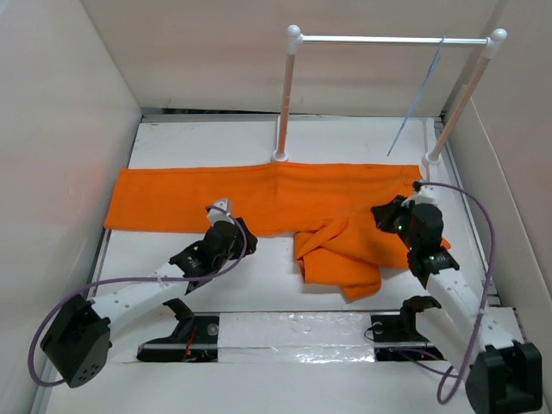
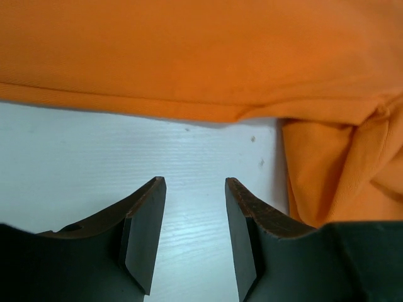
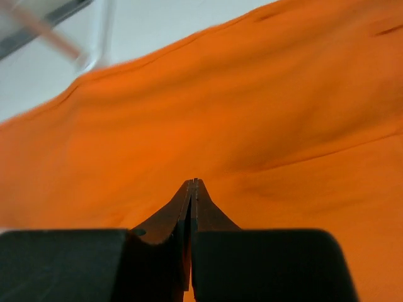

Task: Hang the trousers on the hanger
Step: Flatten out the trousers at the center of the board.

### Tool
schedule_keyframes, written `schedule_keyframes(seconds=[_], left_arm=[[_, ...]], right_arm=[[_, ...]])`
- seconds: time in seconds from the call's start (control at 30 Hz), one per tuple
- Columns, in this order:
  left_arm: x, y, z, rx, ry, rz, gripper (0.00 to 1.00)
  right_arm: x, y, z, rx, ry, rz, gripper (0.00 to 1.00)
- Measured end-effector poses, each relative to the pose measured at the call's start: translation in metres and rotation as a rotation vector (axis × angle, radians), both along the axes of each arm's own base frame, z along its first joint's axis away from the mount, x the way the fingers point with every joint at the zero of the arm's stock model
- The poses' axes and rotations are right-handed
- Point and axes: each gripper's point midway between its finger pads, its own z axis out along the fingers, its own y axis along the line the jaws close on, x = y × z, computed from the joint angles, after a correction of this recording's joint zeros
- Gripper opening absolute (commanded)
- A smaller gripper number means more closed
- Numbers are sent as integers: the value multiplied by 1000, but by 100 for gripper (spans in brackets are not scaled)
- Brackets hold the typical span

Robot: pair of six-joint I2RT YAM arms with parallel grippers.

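Note:
The orange trousers (image 1: pixel 259 194) lie on the white table, one leg stretched flat to the left, the other bunched in a heap (image 1: pixel 341 254) at the middle. The pale wire hanger (image 1: pixel 417 103) hangs from the rack rod at the back right. My left gripper (image 1: pixel 222 214) is open and empty, just in front of the flat leg's near edge. In the left wrist view it (image 2: pixel 195 185) is over bare table with the trousers (image 2: pixel 189 56) ahead. My right gripper (image 1: pixel 384 214) is shut, over the trousers' right part; the right wrist view shows it (image 3: pixel 194 182) above orange cloth (image 3: pixel 252 94), nothing between its tips.
A white rod-and-posts rack (image 1: pixel 388 39) stands at the back, its two post feet at the trousers' far edge. White walls close in the table on the left, back and right. A shiny strip (image 1: pixel 293 332) runs between the arm bases.

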Motion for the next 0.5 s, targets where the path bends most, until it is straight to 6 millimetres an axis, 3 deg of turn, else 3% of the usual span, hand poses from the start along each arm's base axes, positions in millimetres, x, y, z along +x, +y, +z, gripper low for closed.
schedule_keyframes(seconds=[0.17, 0.27, 0.3, 0.33, 0.4, 0.5], left_arm=[[-26, -34, -22, 24, 65, -145, 19], [-38, -42, -36, 66, 111, -187, 16], [-37, -42, -36, 72, 111, -182, 16], [-34, -43, -33, 71, 103, -176, 15], [-28, -48, -23, 54, 81, -168, 15], [-19, -55, -8, 17, 48, -160, 15]], right_arm=[[-67, 100, 11, 14, -35, 421, 5], [-115, 147, 5, -29, 9, 653, 31], [-128, 160, 3, -51, 23, 714, 50], [-144, 173, 1, -83, 40, 775, 57], [-169, 194, -3, -151, 69, 877, 66], [-189, 212, -17, -259, 114, 939, 67]])
